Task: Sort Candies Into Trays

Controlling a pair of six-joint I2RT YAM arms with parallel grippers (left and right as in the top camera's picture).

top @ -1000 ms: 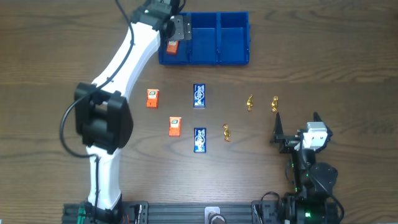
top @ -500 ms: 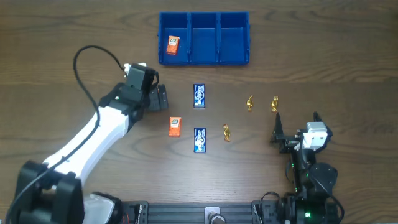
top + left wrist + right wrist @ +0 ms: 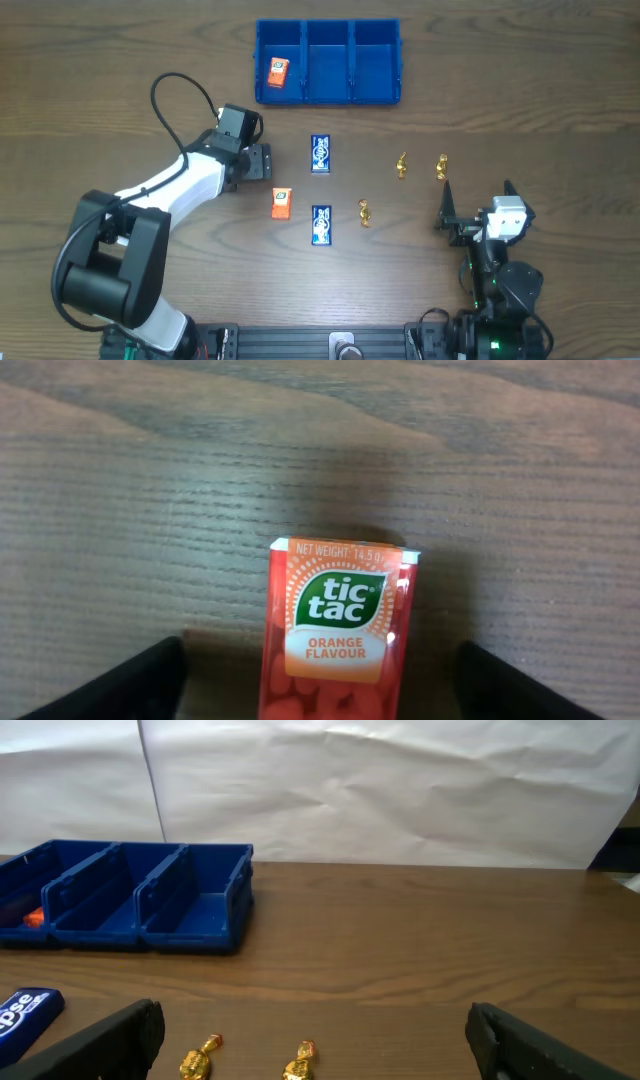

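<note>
Left tool [image 3: 258, 162] is low over the desk [image 3: 560, 100], about 9 o'clock from desk centre. Its fingers are spread wide on either side of an orange box [image 3: 340, 630]. The wrist view shows a gap on each side of the box, so there is no contact. That box lies flat on the desk between the fingers.

Blue tray [image 3: 328, 98] sits at 12 o'clock on the desk and has three compartments. A second orange box [image 3: 278, 72] is in the compartment on the 9 o'clock side.

A third orange box [image 3: 282, 203] lies loose just at 5 o'clock of the left tool. Upper blue pack [image 3: 320, 154] is at 3 o'clock of the left tool. Lower blue pack [image 3: 321, 225] is beside the third orange box, on its 3 o'clock side.

Three gold candies are on the desk. Two [image 3: 402, 165] [image 3: 441, 166] sit side by side toward 3 o'clock, and one [image 3: 365, 212] is at 3 o'clock of the lower blue pack.

Right tool [image 3: 476, 203] is at 4 o'clock on the desk, spread wide and holding nothing. It is well apart from the tray and just at 5 o'clock of the gold pair.
</note>
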